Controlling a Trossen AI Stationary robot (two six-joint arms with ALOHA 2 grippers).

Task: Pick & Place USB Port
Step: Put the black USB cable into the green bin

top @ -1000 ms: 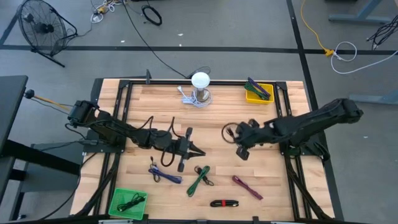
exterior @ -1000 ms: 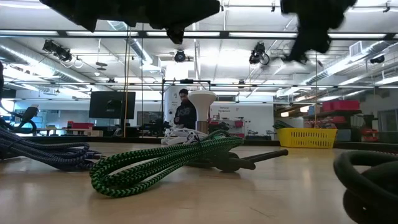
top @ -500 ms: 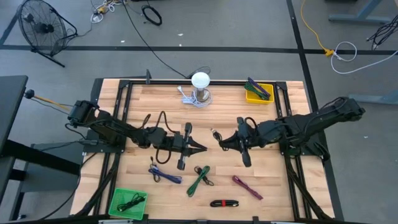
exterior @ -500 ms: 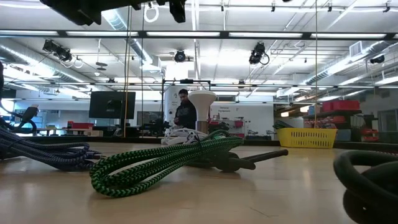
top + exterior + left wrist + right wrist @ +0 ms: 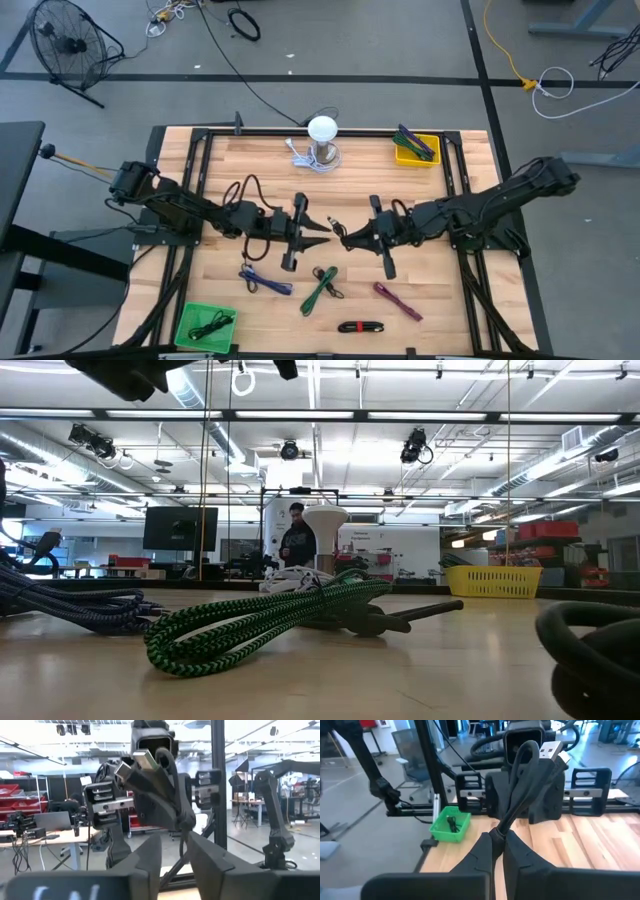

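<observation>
A black USB cable (image 5: 244, 190) is up in the air between my two arms, above the middle of the table. Silver plugs (image 5: 332, 225) show in the small gap between the grippers. My left gripper (image 5: 320, 233) and my right gripper (image 5: 346, 240) face each other, almost tip to tip, only the right one shut on black cable. Two silver plugs (image 5: 135, 762) stand above my left fingers; one plug (image 5: 552, 750) shows above my right fingers. Whether this is one cable or two, I cannot tell. My left gripper is open, with nothing between its two fingers, a short way below the plugs, coming level from the table's left. The cable is lifted clear and rises above the fingers, bending over at the top. My right gripper pinches the black cable (image 5: 501, 831) between its two fingers, coming level from the table's right. The cable is clear of the table and curves up from the fingers to a bend (image 5: 520, 755) near the plug.
On the near half of the table lie a blue cable (image 5: 265, 280), a green braided cable (image 5: 322, 287), a maroon cable (image 5: 397, 298) and a black-and-red one (image 5: 360, 326). A green bin (image 5: 205, 322) sits near left, a yellow bin (image 5: 417, 150) far right, a white lamp (image 5: 322, 130) at the far edge.
My right gripper has moved toward the table's left, bringing its cable end up to my left gripper. My left gripper has stayed near the middle, and the loops of wiring over my left arm have shifted toward the table's left.
</observation>
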